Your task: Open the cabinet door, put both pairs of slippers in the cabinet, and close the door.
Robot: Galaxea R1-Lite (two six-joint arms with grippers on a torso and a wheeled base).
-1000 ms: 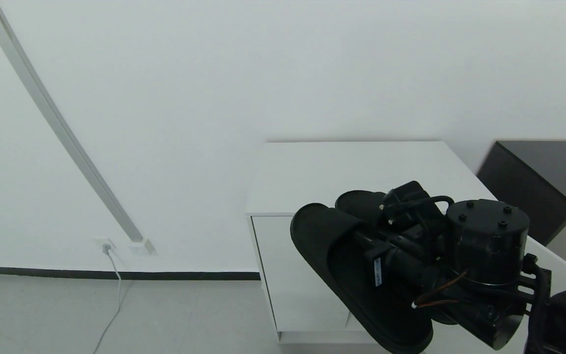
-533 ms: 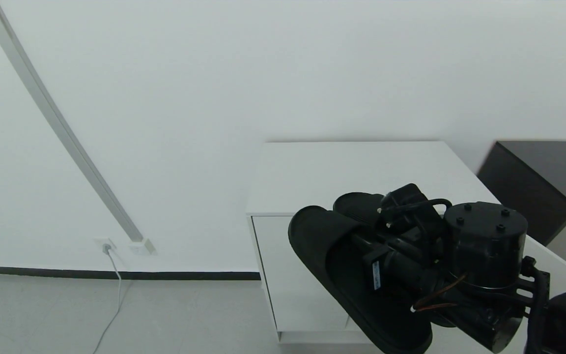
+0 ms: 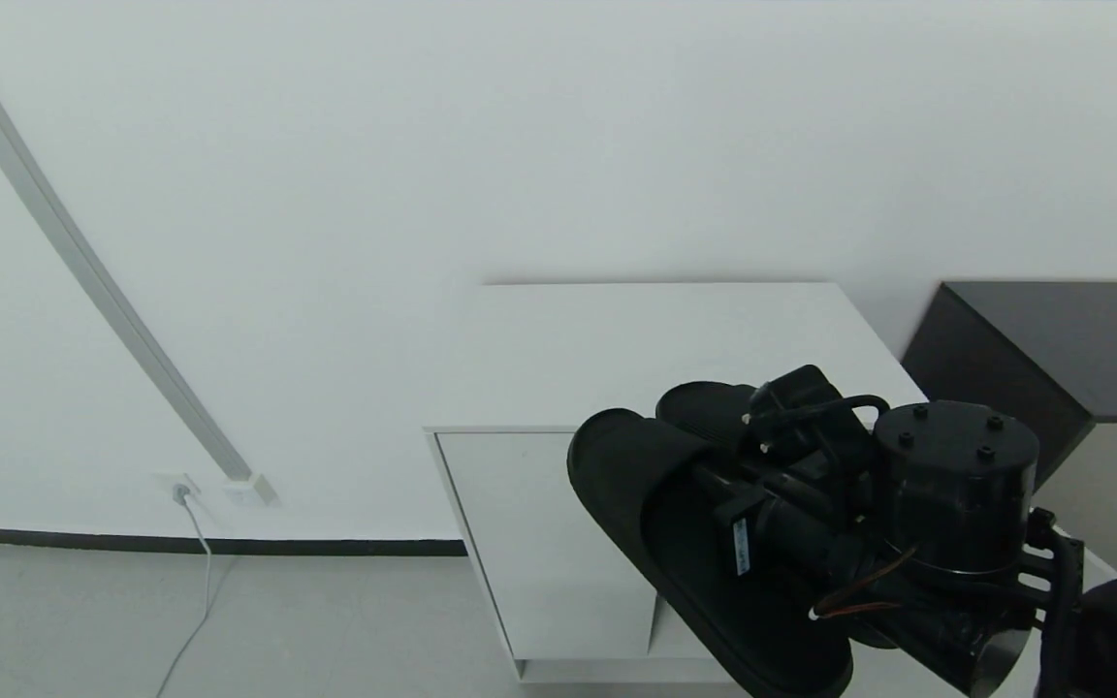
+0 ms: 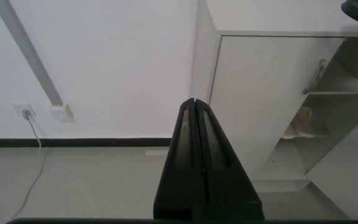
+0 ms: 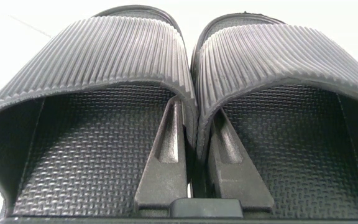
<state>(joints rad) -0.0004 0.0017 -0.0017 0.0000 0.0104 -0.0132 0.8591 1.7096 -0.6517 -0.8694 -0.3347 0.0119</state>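
Black slippers (image 5: 104, 74) hang as one pair: right pincer (image 5: 194, 124) has a finger inside each, clamping their inner walls together. Left pincer (image 4: 195, 109) closed, empty, faces the open cabinet (image 4: 253, 99).

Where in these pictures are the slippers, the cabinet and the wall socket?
slippers (image 3: 622, 460), head view, toe end of the nearer slipper.
cabinet (image 3: 655, 339), head view, its flat top.
wall socket (image 3: 177, 490), head view, its plate.

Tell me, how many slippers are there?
2. One slipper and a second slipper sit side by side, inner edges clamped in the right tool, before the cabinet. Others may be hidden.
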